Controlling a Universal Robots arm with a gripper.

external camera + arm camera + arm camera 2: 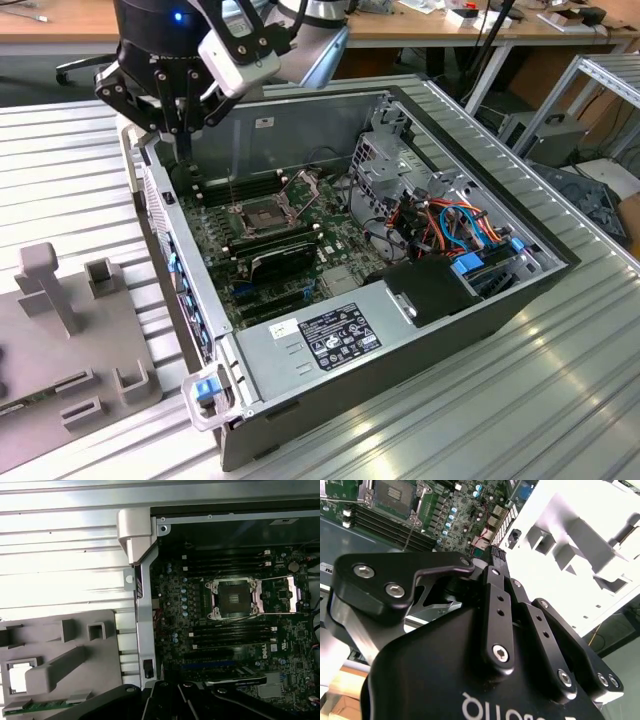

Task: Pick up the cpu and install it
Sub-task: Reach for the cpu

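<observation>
The cpu looks like the pale square piece (17, 676) lying flat in a framed recess of the grey holder tray (60, 645), outside the computer case. The dark square socket (234, 597) on the motherboard (300, 250) stands uncovered, its metal frame swung open to one side. My gripper (180, 135) hangs over the case's rear wall, between the tray and the socket and above both. In the second wrist view the black fingertips (495, 555) meet, and I see nothing between them.
The open computer case (480, 300) lies on a ribbed aluminium table (560, 400). Black memory slots (230, 630) flank the socket. A drive cage and coloured cables (450, 225) fill the exterior view's right side. The tray (70, 330) carries upright grey posts and a green memory stick (35, 706).
</observation>
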